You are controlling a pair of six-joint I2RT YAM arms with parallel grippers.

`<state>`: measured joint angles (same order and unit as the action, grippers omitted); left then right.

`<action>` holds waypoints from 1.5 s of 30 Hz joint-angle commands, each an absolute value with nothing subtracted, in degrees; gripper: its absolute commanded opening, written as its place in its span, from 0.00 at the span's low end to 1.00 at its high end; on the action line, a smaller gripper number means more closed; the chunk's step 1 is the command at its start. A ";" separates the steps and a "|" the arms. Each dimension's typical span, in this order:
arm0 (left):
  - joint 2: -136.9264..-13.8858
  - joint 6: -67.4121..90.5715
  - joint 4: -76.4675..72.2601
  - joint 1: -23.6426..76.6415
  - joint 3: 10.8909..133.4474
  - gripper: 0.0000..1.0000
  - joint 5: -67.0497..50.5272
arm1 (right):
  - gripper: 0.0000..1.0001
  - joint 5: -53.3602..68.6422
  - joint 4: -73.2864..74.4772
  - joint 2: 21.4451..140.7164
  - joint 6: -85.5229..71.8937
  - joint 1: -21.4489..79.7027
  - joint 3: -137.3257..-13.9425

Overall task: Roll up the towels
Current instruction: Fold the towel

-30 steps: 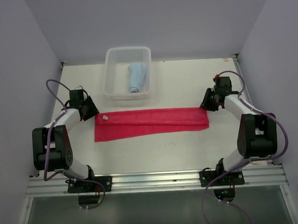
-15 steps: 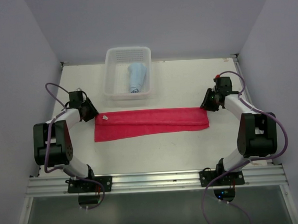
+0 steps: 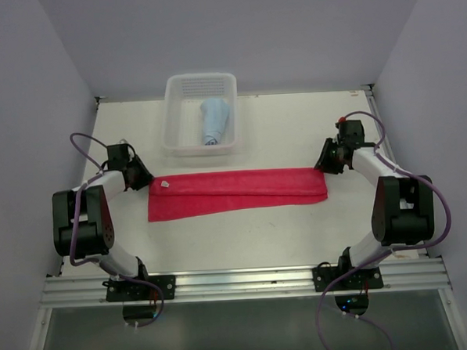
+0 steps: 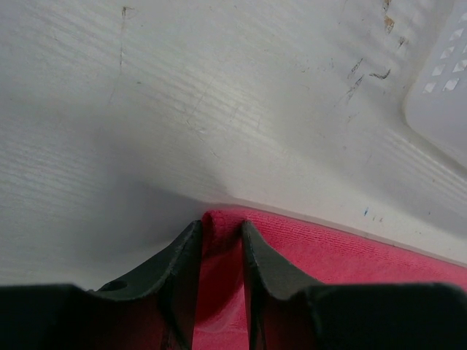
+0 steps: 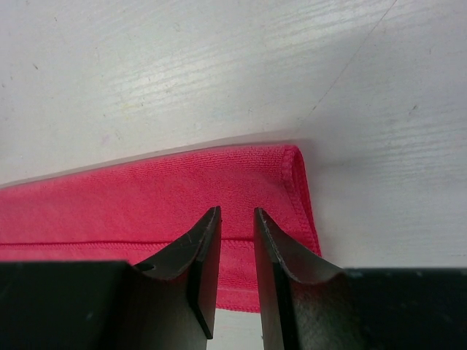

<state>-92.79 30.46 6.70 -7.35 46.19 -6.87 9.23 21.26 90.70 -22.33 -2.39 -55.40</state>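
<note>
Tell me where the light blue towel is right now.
In the top view, the light blue towel lies inside the white mesh basket at the far side, left of centre, just beyond the pink-red towel.

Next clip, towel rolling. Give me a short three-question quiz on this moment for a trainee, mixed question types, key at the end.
1. True or false: the blue towel lies inside the white mesh basket.
2. The pink-red towel is: A) rolled up; B) spread as a long flat strip on the table; C) draped over the basket.
3. Which gripper is at the towel end carrying the small white tag?
Key: 1 true; 2 B; 3 the left gripper.
</note>
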 commanded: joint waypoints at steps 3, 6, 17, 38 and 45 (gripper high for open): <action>-93.86 30.59 3.51 -7.82 45.88 0.25 -8.17 | 0.28 10.46 20.39 91.05 -22.68 -2.81 -57.39; -94.22 30.32 3.60 -7.82 45.97 0.14 -8.17 | 0.28 10.37 20.39 91.23 -22.59 -2.99 -57.30; -92.11 30.06 2.64 -7.82 45.70 0.00 -8.17 | 0.31 9.15 20.39 92.99 -23.38 -3.78 -58.36; -92.46 29.44 3.08 -7.82 46.49 0.00 -9.76 | 0.36 3.78 17.76 98.26 -22.24 -3.96 -60.21; -92.81 29.27 3.25 -7.74 47.19 0.00 -10.19 | 0.36 3.51 16.26 100.28 -21.80 -3.96 -59.68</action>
